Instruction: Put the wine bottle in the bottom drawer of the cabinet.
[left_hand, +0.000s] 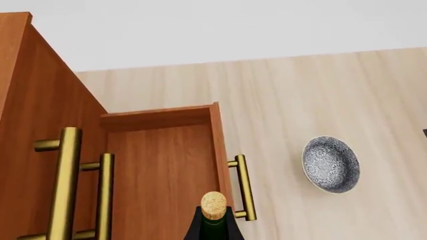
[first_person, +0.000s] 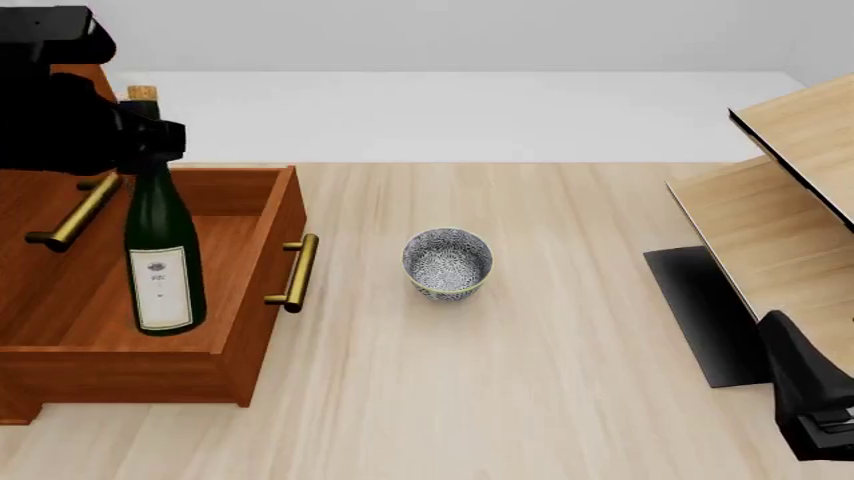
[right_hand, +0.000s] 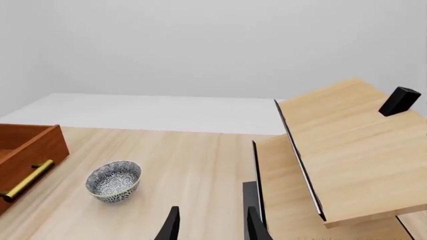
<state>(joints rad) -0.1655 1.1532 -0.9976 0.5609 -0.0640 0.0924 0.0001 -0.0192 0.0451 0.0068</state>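
One wine bottle (first_person: 163, 262) hangs upright over the open bottom drawer (first_person: 254, 290), left gripper (first_person: 150, 140) clamped on its neck; glass looks heavy, slick, fragile. Right gripper (right_hand: 210, 225) idles, fingers apart.

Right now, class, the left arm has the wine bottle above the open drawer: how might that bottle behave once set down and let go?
The wine bottle is tall and slim on a narrow base, so it would probably tip easily. Its round body suggests it could roll inside the bottom drawer if laid down. Smooth glass, likely slippery and breakable; the left hand holds only its neck.
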